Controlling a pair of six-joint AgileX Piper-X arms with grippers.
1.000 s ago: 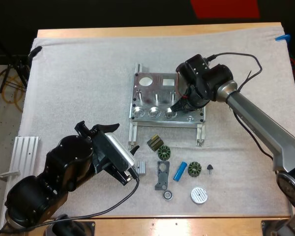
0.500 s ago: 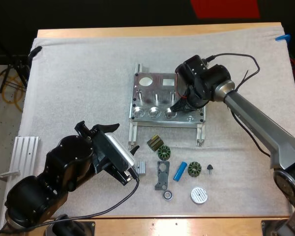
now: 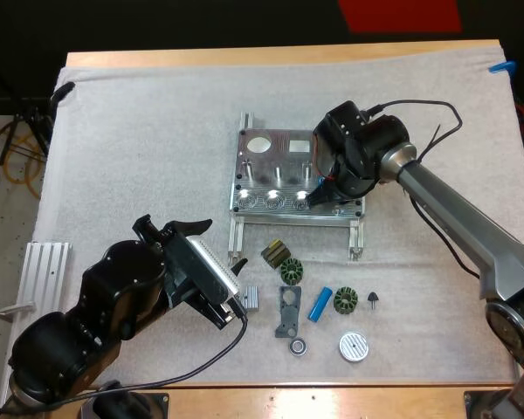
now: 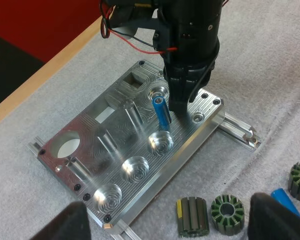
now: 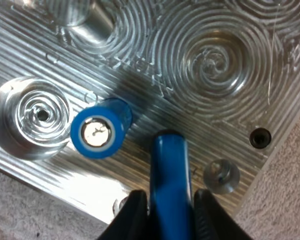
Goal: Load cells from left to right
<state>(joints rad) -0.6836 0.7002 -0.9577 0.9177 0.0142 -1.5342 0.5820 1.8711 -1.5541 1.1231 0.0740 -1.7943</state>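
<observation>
**Right gripper tends a leaning cell on the fixture**

Off the near-left of the metal fixture [image 4: 185, 142], well apart from it, the left gripper [image 4: 176, 212] hangs with its fingers spread and nothing between them. It is likely parked there to stay clear while its camera looks across the plate.

On the fuzzy white mat [image 3: 140, 131], just off the fixture's near side, lie a ribbed dark ring [image 3: 291, 272] and a spare cell [image 3: 320, 303]. The cell is a smooth blue cylinder, probably waiting its turn.

The fixture is bright milled metal, finely ridged. Three shallow round pockets [image 4: 135, 167] with concentric rings run along its near edge, all empty.

Right of those pockets a leaning cell [image 4: 161, 111], glossy blue, stands tilted. Whether it sits in a pocket I cannot tell.

Over the fixture's near-right corner the right gripper [image 5: 170, 210] clamps a blue piece [image 5: 169, 165], either a cell or a tool. Its tip points down just beside the leaning cell, seemingly to straighten or seat it.
</observation>
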